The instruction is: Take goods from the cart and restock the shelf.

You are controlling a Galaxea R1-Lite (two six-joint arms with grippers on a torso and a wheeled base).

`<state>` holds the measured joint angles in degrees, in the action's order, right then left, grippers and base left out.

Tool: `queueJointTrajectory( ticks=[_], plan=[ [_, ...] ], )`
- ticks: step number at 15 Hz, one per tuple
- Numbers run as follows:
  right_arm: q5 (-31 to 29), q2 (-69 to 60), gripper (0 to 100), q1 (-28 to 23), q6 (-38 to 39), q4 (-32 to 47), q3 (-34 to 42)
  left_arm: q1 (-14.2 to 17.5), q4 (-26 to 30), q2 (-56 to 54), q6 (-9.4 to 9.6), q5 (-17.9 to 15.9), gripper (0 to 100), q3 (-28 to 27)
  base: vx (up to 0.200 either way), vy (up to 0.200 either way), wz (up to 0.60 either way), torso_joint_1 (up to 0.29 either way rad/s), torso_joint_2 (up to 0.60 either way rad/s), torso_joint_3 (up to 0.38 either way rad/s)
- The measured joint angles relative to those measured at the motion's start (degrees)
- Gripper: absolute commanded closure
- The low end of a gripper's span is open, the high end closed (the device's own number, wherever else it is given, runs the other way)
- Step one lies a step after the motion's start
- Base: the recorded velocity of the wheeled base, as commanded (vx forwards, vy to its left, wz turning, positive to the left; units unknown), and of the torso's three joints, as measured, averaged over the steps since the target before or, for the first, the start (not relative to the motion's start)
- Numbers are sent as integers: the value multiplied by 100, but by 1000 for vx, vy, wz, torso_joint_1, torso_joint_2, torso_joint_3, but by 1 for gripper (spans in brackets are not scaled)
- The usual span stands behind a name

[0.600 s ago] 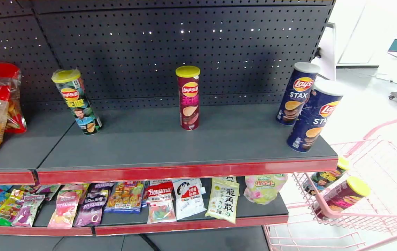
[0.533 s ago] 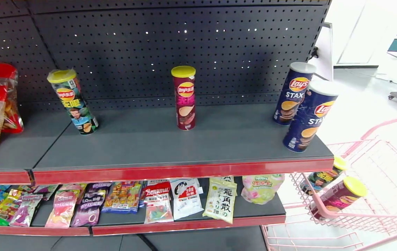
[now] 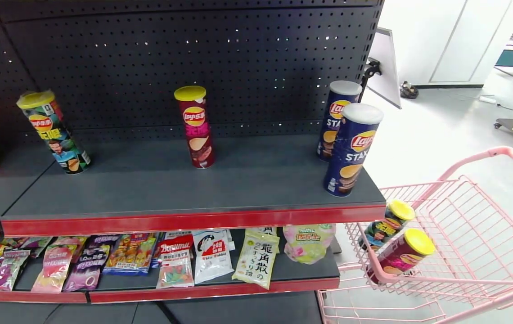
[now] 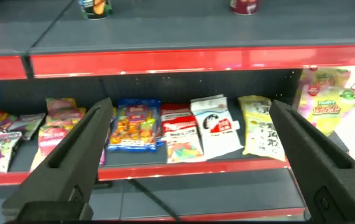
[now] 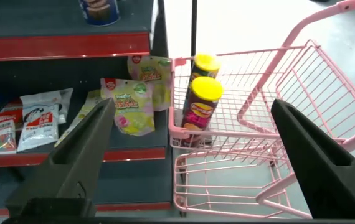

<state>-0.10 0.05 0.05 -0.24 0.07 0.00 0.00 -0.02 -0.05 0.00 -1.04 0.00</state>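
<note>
Looks to be at the fetching step, with nothing yet lifted out of the cart (image 3: 486,155) to the right of the shelf (image 3: 261,184). Finds two goods leaning in the cart's near left corner, hard by the shelf end: a maroon can (image 3: 401,255) nearest and a green can (image 3: 387,224) just behind, seemingly touching it. Shows, on the shelf, a left can (image 3: 54,132) of the green sort, a middle can (image 3: 195,128) of the maroon sort and two blue cans (image 3: 351,150) at the right end, with bare board between them, so room enough to restock. Calls next, most likely, for bringing the right jaws forward and down to the maroon can, straddling its body below the lid, closing, then lifting clear of the wire wall before swinging left to the shelf. Needs care with the pink rim lying across that can and with the green can alongside, either of which could catch a jaw. Holds the right jaws wide apart and empty, pointed toward the cart, both cans framed between them but well off. Holds the left jaws likewise wide apart and empty, set low, facing the snack bags (image 4: 215,127) on the lower shelf (image 3: 310,272).
</note>
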Motion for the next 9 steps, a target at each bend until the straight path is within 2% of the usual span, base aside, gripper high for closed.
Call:
queueJointTrajectory(
  ticks=[2,7,9],
  plan=[
    [0,0,0,5,2,6,0,0,-9,0,2,-5,0,0,0,0,0,0,0,0],
    [0,0,0,2,0,2,-2,-2,-5,0,5,0,0,0,200,0,0,-1,-3,4],
    [0,0,0,2,6,-2,0,0,-5,0,5,-2,0,0,0,0,0,0,0,0]
  ],
)
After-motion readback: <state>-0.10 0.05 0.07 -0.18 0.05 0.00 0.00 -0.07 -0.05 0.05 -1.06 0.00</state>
